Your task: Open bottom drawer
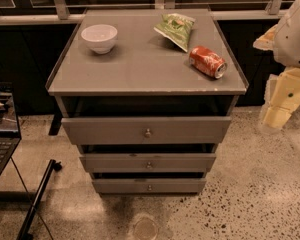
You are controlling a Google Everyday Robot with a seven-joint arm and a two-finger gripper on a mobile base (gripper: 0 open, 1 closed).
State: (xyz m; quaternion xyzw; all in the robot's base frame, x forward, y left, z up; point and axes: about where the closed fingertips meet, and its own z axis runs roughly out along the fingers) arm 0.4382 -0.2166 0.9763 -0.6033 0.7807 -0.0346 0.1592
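Bottom drawer (120, 185): seemingly sitting closed, untouched.
End effector (277, 115): hanging well apart, up-right of the bottom drawer; grip, wide open.
Left: I'm guessing everything, reaching and pulling.

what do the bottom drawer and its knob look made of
The bottom drawer looks like matte grey painted wood or laminate: flat, dull front. Its knob is likely metal: it glints. The gripper hangs beside the cabinet, touching neither.

Dim room, light from overhead: soft sheen on cabinet top (140, 66), deep shadow in the recess under it. Pale, washed-out gripper (277, 115) at right edge, off the cabinet's side. Faint glare on floor (146, 227).
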